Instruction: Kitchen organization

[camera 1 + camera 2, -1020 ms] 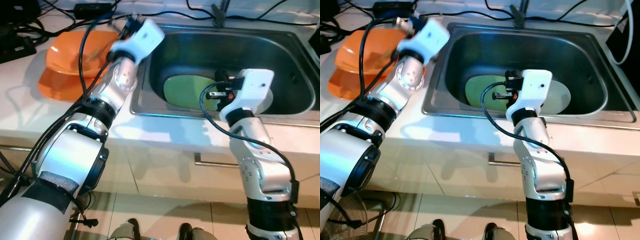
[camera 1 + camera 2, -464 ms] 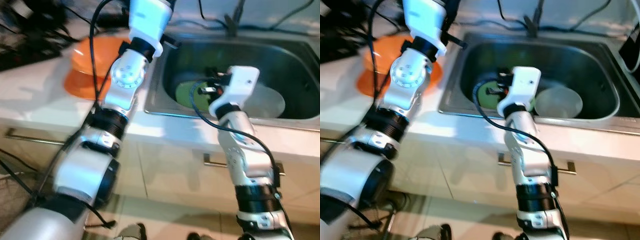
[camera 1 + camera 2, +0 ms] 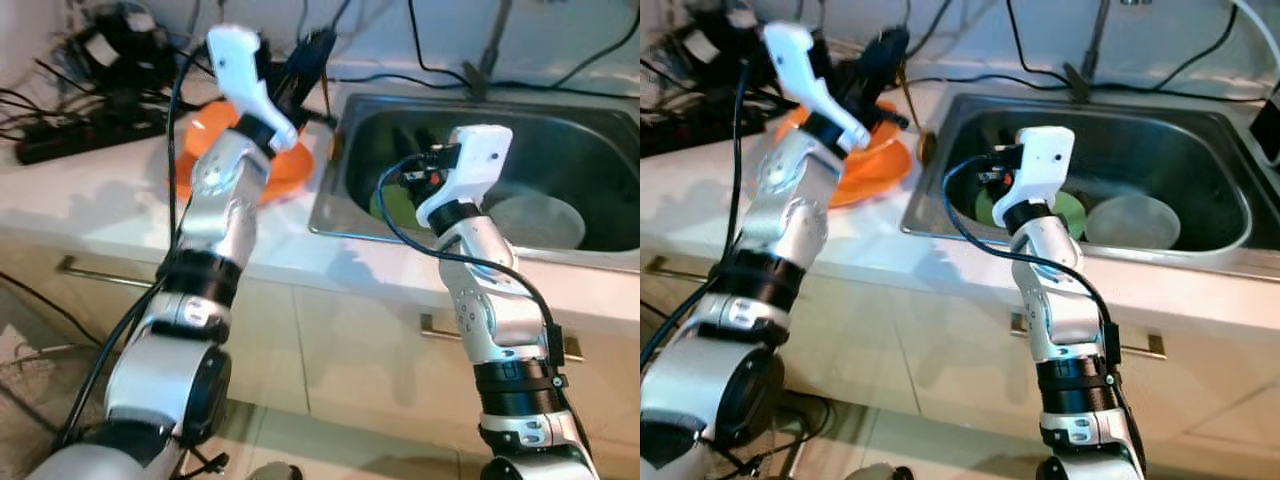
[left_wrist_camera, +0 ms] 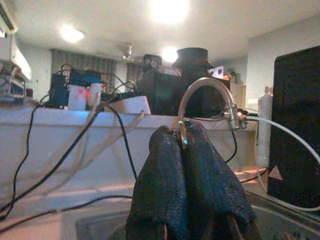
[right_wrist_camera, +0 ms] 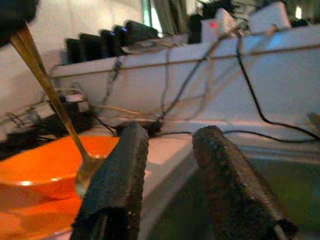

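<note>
My left gripper (image 3: 885, 50) was raised above the counter (image 3: 700, 190), beside the sink's (image 3: 1200, 130) left rim, fingers clamped on a spoon (image 3: 908, 105). The spoon's gold handle ran down from the fingers, and its bowl hung just above the sink's left rim, near the orange bowl (image 3: 865, 160). In the left wrist view, the two fingers (image 4: 165, 190) were pressed together, with a thin metal tip showing between their ends.

My right gripper (image 3: 408, 176) was held over the sink's left part, fingers (image 5: 117, 175) parted and gripping nothing. In the right wrist view, the spoon hung in front of the orange bowl, beyond my left finger.

A green plate (image 3: 1072, 212) lay on the sink floor, with a clear bowl (image 3: 1135, 220) just beside it. Cables and a power strip (image 3: 60, 145) lay at the counter's back.
</note>
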